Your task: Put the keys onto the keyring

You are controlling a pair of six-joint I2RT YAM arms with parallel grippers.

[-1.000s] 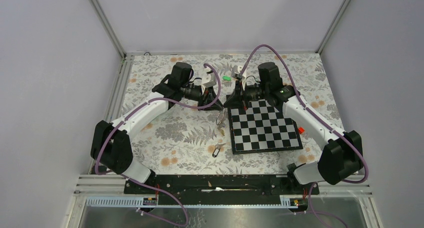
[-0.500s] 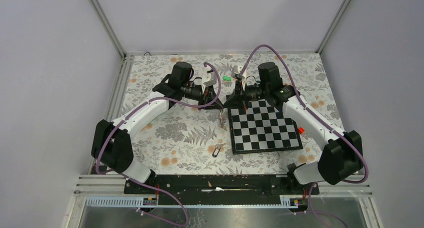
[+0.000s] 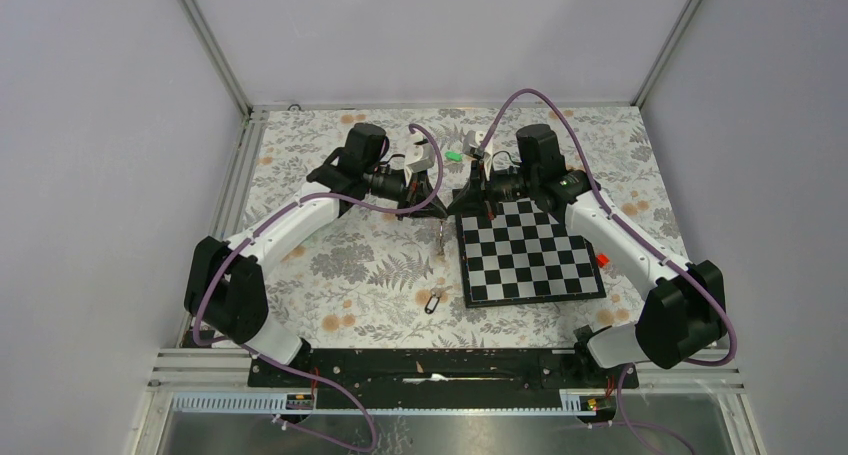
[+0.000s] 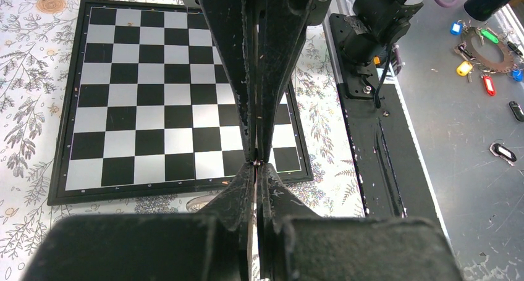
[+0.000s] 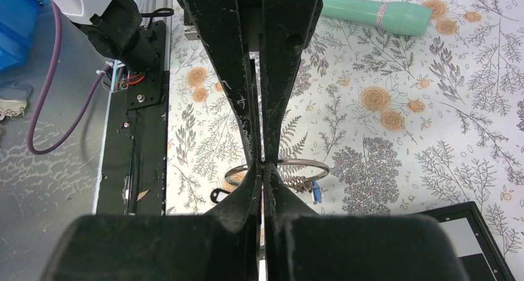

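Observation:
The keyring [image 3: 441, 237] hangs between my two grippers, just left of the chessboard. My left gripper [image 3: 437, 207] and right gripper [image 3: 455, 205] meet tip to tip, both shut on the ring. In the right wrist view my fingertips [image 5: 262, 165] pinch the silvery ring [image 5: 303, 165], which carries a blue-headed key [image 5: 316, 192]. In the left wrist view my gripper [image 4: 256, 165] is shut, facing the other gripper's tips. The black-tagged key [image 3: 432, 302] lies on the floral mat below the ring and also shows in the right wrist view [image 5: 217, 196]. The green-headed key [image 3: 452, 156] lies behind the grippers.
The chessboard [image 3: 540, 265] lies right of centre and fills the left wrist view [image 4: 148, 96]. A small red piece [image 3: 601, 260] sits at its right edge. A teal pen-like stick [image 5: 377, 14] lies on the mat. Several coloured key tags [image 4: 482, 43] lie beyond the black rail.
The hanging keyring has turned and looks narrower from above. The left gripper has closed. Both are now shut.

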